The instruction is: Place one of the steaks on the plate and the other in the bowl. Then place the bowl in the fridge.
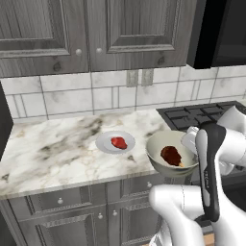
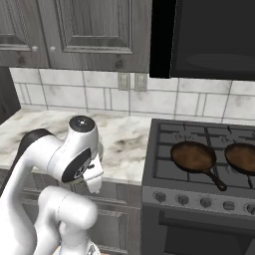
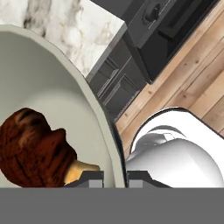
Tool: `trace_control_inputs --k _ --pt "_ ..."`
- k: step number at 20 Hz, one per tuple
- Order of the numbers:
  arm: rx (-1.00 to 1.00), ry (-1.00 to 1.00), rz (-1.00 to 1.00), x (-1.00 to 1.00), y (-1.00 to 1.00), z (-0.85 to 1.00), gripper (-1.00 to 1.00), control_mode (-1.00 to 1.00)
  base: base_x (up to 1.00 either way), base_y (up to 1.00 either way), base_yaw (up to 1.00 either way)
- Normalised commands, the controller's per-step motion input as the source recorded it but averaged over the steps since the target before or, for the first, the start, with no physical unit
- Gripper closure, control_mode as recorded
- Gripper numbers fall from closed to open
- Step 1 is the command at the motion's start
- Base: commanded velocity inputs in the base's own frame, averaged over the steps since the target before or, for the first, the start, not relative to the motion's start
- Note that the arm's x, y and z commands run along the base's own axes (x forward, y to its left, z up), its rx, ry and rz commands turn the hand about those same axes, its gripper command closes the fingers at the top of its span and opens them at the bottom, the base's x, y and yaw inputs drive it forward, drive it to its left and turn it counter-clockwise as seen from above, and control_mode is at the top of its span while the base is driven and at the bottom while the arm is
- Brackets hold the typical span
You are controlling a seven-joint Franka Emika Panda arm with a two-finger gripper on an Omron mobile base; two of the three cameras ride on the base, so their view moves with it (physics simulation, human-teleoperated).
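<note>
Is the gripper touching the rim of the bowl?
Touching. In the hand view the gripper has one fingertip on each side of the bowl rim, jaws shut on it; the dark drumstick lies inside.

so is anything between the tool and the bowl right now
No. The tool is shut on the rim of the bowl, one fingertip on each side of the wall. The dark drumstick lies inside, clear of the grip.

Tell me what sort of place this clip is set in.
A rendered home kitchen, by the look of it: a marble-look counter under wood-grain cabinets, a tiled backsplash, and a gas stove with two frying pans.
</note>
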Motion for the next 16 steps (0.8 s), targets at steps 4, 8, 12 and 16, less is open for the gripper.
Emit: trace_control_inputs --k 4,8,12,16 --pt "0.0 0.0 0.0 -0.03 0.0 0.0 1.0 -1.0 0.0 0.0 0.0" --pt "0.0 0.0 0.01 -0.09 0.0 0.0 1.0 1.0 -0.12 0.0 0.03" --pt "0.0 0.0 0.0 0.0 0.0 0.0 1.0 1.0 -0.5 -0.01 0.16" --pt "0.0 0.0 0.0 0.0 0.0 0.0 1.0 1.0 -0.86 0.05 0.34"
